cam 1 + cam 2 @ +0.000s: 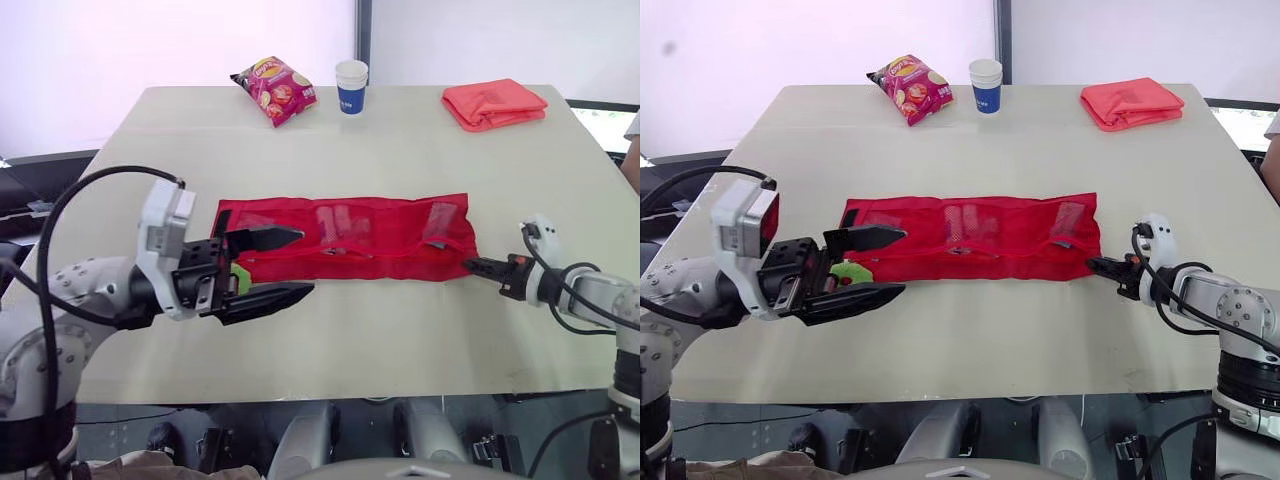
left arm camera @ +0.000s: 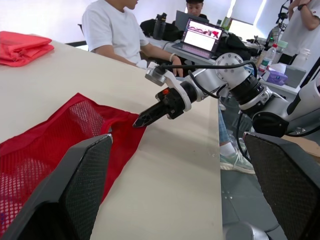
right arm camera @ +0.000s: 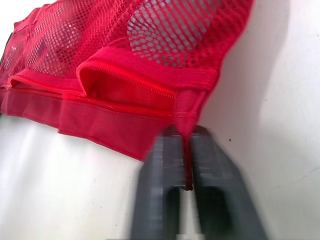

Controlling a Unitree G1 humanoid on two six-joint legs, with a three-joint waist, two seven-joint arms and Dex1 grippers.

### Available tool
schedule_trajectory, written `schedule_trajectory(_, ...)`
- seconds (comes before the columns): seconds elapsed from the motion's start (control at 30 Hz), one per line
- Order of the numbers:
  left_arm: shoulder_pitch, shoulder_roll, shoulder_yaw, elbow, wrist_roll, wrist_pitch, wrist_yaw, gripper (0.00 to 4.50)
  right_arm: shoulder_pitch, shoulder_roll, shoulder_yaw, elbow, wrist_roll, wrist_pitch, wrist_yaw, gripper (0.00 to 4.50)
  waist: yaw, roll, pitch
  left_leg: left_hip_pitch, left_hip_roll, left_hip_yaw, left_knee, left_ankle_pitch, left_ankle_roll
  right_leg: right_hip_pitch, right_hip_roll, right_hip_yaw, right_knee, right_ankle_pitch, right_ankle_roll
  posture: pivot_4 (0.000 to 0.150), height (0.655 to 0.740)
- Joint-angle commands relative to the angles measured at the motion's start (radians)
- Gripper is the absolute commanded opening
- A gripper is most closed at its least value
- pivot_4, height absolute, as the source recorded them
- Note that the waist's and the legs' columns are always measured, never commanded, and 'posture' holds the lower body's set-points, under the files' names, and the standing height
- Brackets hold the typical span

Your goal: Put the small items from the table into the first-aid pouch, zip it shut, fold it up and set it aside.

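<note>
Pouch (image 1: 345, 238) is lying flat on surface (image 1: 400, 340), long axis running between both arms. Right gripper (image 1: 470, 264) fingers are pinching its corner tab; left gripper (image 1: 305, 260) fingers are gaping wide, empty in the air near opposite end.

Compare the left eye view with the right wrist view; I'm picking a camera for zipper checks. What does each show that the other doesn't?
Left eye view adds: snack bag, paper cup, folded orange cloth, open left gripper. Right wrist view adds: gaping zipper opening, corner tab clamped. Shared: red mesh pouch, right gripper.
</note>
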Motion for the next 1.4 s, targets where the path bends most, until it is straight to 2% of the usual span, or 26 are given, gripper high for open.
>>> schedule_trajectory(0.03,-0.036,-0.016,-0.033,0.007,0.014,-0.036,0.013,4.5,-0.035,-0.015,-0.057,-0.039,-0.022,-0.047,-0.052,0.07,0.001,0.0,0.0,0.0,0.0,0.0,0.0,0.0,0.0,0.0,0.0,0.0,0.0,0.0,0.0,0.15,0.74)
schedule_trajectory(0.2,-0.08,-0.052,-0.099,0.016,0.042,-0.057,0.036,4.5,-0.078,-0.12,-0.132,0.08,-0.17,-0.128,-0.171,0.07,0.015,0.002,0.001,0.0,-0.001,0.0,0.0,0.002,-0.003,0.0,-0.001,0.0,0.0,0.0,0.0,0.15,0.74)
schedule_trajectory(0.43,-0.139,-0.102,-0.168,0.032,0.048,-0.068,0.051,4.5,-0.059,-0.309,-0.124,0.275,-0.322,-0.279,-0.153,0.07,0.024,0.002,0.001,-0.001,-0.002,0.001,0.0,0.002,-0.003,0.0,-0.001,0.0,-0.002,0.0,0.0,0.15,0.74)
schedule_trajectory(0.6,-0.158,-0.113,-0.186,0.041,0.055,-0.071,0.053,4.5,-0.046,-0.377,-0.09,0.362,-0.4,-0.337,-0.139,0.07,0.014,0.002,0.001,0.0,0.0,0.003,-0.001,0.002,-0.003,0.0,0.0,0.002,-0.001,0.0,0.0,0.15,0.74)
schedule_trajectory(0.77,-0.155,-0.116,-0.203,0.056,0.083,-0.088,0.033,4.5,0.025,-0.375,-0.077,0.335,-0.413,-0.411,-0.059,0.07,0.019,0.002,0.001,0.0,0.0,0.003,-0.001,0.001,-0.002,0.0,0.0,0.002,-0.001,0.0,0.0,0.15,0.74)
schedule_trajectory(0.87,-0.151,-0.111,-0.205,0.071,0.095,-0.091,0.013,4.5,0.086,-0.393,-0.108,0.24,-0.411,-0.435,-0.022,0.83,0.024,0.002,0.001,0.0,0.0,0.003,-0.001,0.001,-0.002,0.0,0.0,0.002,-0.001,0.0,0.0,0.15,0.74)
schedule_trajectory(0.93,-0.141,-0.105,-0.2,0.095,0.109,-0.097,-0.004,4.5,0.13,-0.405,-0.139,0.119,-0.393,-0.436,0.013,1.87,0.022,0.002,0.002,0.0,0.0,0.003,-0.001,0.001,-0.002,0.0,0.0,0.002,-0.001,0.0,0.0,0.15,0.74)
schedule_trajectory(0.97,-0.135,-0.104,-0.195,0.116,0.116,-0.1,-0.007,4.5,0.161,-0.412,-0.15,0.044,-0.392,-0.456,0.034,2.21,0.02,0.004,0.002,0.0,0.0,0.003,-0.001,0.001,-0.002,0.0,0.0,0.002,-0.001,0.0,0.0,0.15,0.74)
schedule_trajectory(1.1,-0.116,-0.127,-0.182,0.238,0.172,-0.116,0.017,4.5,0.214,-0.359,-0.25,-0.269,-0.288,-0.486,0.086,4.16,0.013,0.007,0.003,0.001,0.002,0.003,-0.001,0.0,0.0,0.0,0.003,0.003,0.0,0.0,0.0,0.15,0.74)
schedule_trajectory(1.13,-0.112,-0.138,-0.184,0.264,0.183,-0.114,0.033,4.5,0.219,-0.352,-0.267,-0.32,-0.251,-0.476,0.101,4.35,0.016,0.007,0.003,0.001,0.002,0.003,-0.001,0.0,0.0,0.0,0.003,0.003,0.0,0.0,0.0,0.15,0.74)
schedule_trajectory(1.27,-0.139,-0.173,-0.187,0.387,0.228,-0.1,0.089,4.5,0.199,-0.35,-0.272,-0.496,-0.019,-0.386,0.166,4.35,0.023,0.005,0.004,0.0,0.002,0.002,-0.001,0.0,0.0,0.0,0.003,0.002,-0.002,0.0,0.0,0.15,0.74)
schedule_trajectory(1.4,-0.213,-0.189,-0.233,0.517,0.289,-0.028,0.157,4.5,0.151,-0.37,-0.233,-0.599,0.219,-0.343,0.176,4.35,0.027,0.004,0.004,-0.001,0.002,0.0,-0.001,0.0,0.0,0.0,0.001,-0.001,-0.002,0.0,0.0,0.15,0.74)
